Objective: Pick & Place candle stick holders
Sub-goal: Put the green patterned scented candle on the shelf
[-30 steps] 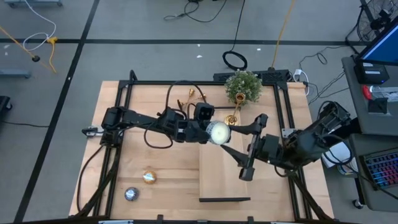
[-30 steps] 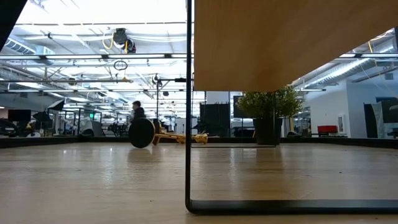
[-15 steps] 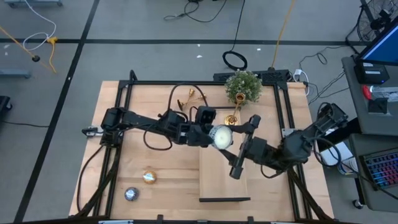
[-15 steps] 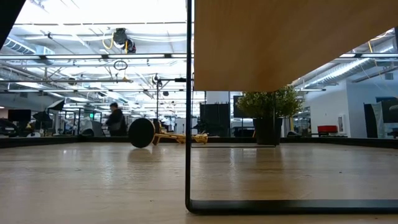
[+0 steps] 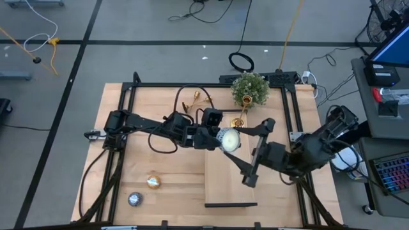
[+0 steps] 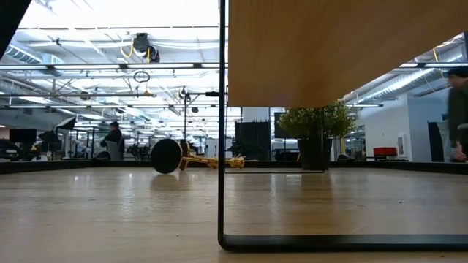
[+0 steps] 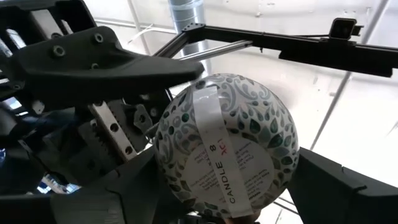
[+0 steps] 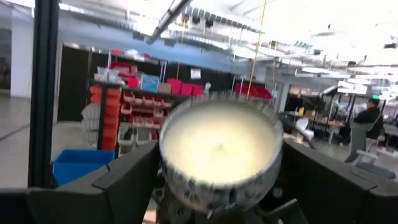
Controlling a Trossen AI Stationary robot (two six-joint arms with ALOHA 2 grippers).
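Note:
One gold candle stick holder (image 5: pixel 196 97) lies on its side at the table's far side, seen in the low view as a gold stem (image 6: pixel 212 162) with a dark round base. Another (image 5: pixel 239 119) stands by the potted plant. Above the table's middle my left gripper (image 5: pixel 219 138) is shut on a round candle (image 5: pixel 229 139) in a leaf-patterned bowl. My right gripper (image 5: pixel 243 145) faces it from the right, open, one finger on either side of the candle's wax top (image 8: pixel 217 149). My left gripper pinches the candle bowl's rounded wall (image 7: pixel 169 180) between its two fingers, with the labelled bottom (image 7: pixel 227 168) toward the wrist. The fingers slant upward from the table's left. The candle is lifted clear of the table. My right gripper: I cannot tell whether its fingers touch the candle.
A wooden riser (image 5: pixel 230 179) on a black wire frame (image 6: pixel 221 146) stands at the near middle, under the grippers. A bushy potted plant (image 5: pixel 249 88) is at the far side. Two low tealight discs (image 5: pixel 153 182) (image 5: pixel 134 199) lie near left. People move in the room behind.
My right gripper has swung a little toward the table's left, closer about the candle, and then back toward the right. My left gripper and the candle have kept their place.

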